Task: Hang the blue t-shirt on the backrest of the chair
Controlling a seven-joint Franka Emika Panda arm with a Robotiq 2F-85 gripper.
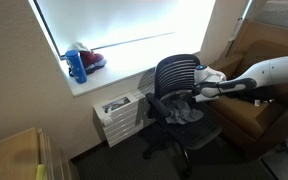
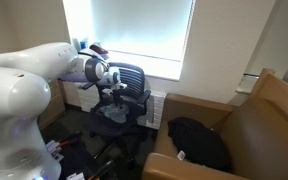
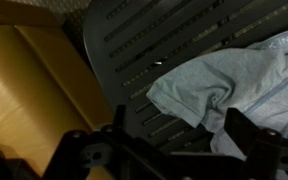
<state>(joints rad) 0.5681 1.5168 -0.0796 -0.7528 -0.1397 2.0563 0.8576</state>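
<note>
The pale blue-grey t-shirt [image 1: 181,113] lies crumpled on the seat of a dark slatted office chair [image 1: 174,75]. It shows in both exterior views [image 2: 117,113]. The chair's backrest [image 2: 131,77] stands upright with nothing on it. My gripper [image 1: 191,95] hovers just above the seat and the shirt [image 2: 114,93]. In the wrist view the shirt [image 3: 234,80] lies on the chair's slats [image 3: 154,40], and my gripper [image 3: 179,132] has its two dark fingers spread wide over the shirt's edge, holding nothing.
A white slatted heating unit [image 1: 119,115] stands beside the chair under the window. A blue bottle [image 1: 77,66] and a red object [image 1: 93,60] sit on the sill. A brown armchair [image 2: 246,125] holds a black garment [image 2: 199,140]. A wooden desk [image 1: 14,155] is close by.
</note>
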